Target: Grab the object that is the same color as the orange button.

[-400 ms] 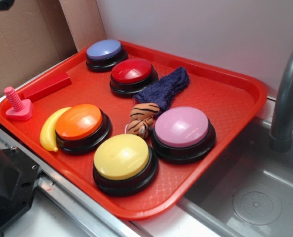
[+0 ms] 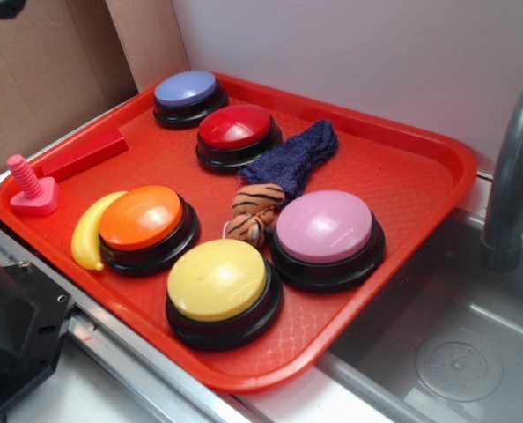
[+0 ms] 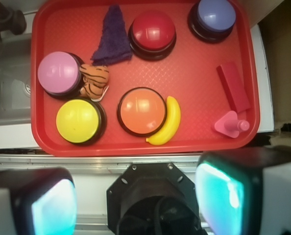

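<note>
A: Where's the tiger (image 2: 251,213)?
B: On the red tray (image 2: 402,167), between the pink button (image 2: 325,226) and orange button (image 2: 142,217), touching the blue cloth (image 2: 290,157).
A: And the hand (image 3: 135,196)?
B: Spread apart, empty, high above the tray's near edge.

The tiger toy (image 3: 94,81) lies between pink button (image 3: 59,73) and orange button (image 3: 141,110) (touching the pink one).

The pincer (image 3: 135,196) hangs high with its two fingers (image 3: 52,205) spread wide apart, holding nothing.
</note>
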